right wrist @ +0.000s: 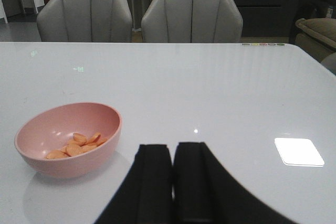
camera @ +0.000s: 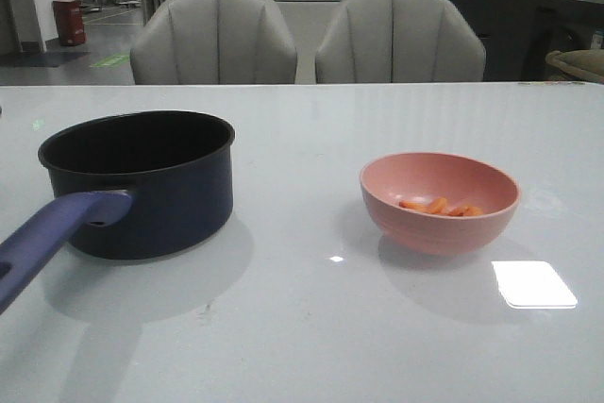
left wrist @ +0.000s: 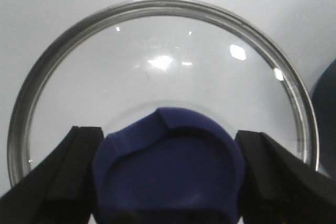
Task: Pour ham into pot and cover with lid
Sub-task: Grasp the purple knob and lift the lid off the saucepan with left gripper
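The dark navy pot (camera: 156, 205) stands at the table's left, its purple-blue handle (camera: 47, 233) pointing to the near left. The ham (camera: 439, 206), several orange pieces, lies in a pink bowl (camera: 439, 224) at the right. It also shows in the right wrist view (right wrist: 79, 145). The glass lid (left wrist: 163, 72) is held up above the table, seen only in the left wrist view. My left gripper (left wrist: 168, 132) has a finger against each side of the lid's dark blue knob (left wrist: 168, 177). My right gripper (right wrist: 173, 148) is nearly shut, well above the table and to the right of the bowl (right wrist: 68, 129).
Two grey chairs (camera: 302, 40) stand behind the table's far edge. A dark curved edge of the pot (left wrist: 326, 114) shows beside the lid. A bright light reflection (camera: 533, 283) lies on the white table near the bowl. Neither arm shows in the front view.
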`<state>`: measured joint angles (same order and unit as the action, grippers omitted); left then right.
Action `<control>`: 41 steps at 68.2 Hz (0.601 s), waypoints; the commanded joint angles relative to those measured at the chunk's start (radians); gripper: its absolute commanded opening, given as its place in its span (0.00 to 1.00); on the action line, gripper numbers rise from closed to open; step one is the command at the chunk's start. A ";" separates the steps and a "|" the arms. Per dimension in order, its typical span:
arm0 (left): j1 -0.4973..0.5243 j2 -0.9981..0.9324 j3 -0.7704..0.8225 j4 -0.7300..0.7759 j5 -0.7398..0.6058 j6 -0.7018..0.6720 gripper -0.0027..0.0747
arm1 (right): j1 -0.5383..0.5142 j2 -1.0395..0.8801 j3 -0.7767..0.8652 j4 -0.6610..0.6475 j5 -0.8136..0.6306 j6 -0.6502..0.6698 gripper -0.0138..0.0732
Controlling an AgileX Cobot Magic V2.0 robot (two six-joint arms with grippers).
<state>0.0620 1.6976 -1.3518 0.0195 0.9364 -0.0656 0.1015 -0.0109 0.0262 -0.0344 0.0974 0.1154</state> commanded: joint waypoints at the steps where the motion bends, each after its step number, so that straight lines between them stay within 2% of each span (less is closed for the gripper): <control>1: 0.026 -0.042 0.063 -0.052 -0.133 0.057 0.39 | -0.005 -0.019 -0.005 -0.015 -0.074 -0.007 0.34; 17: 0.043 0.020 0.198 -0.054 -0.269 0.057 0.39 | -0.005 -0.019 -0.005 -0.015 -0.074 -0.007 0.34; 32: 0.043 0.055 0.213 -0.054 -0.280 0.057 0.41 | -0.005 -0.019 -0.005 -0.015 -0.074 -0.007 0.34; 36: 0.043 0.056 0.213 -0.051 -0.278 0.057 0.44 | -0.005 -0.019 -0.005 -0.015 -0.074 -0.007 0.34; 40: 0.043 0.056 0.213 -0.051 -0.272 0.057 0.51 | -0.005 -0.019 -0.005 -0.015 -0.074 -0.007 0.34; 41: 0.043 0.056 0.213 -0.051 -0.271 0.057 0.56 | -0.005 -0.019 -0.005 -0.015 -0.074 -0.007 0.34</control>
<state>0.1046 1.7947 -1.1171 -0.0270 0.6899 -0.0087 0.1015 -0.0109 0.0262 -0.0344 0.0974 0.1154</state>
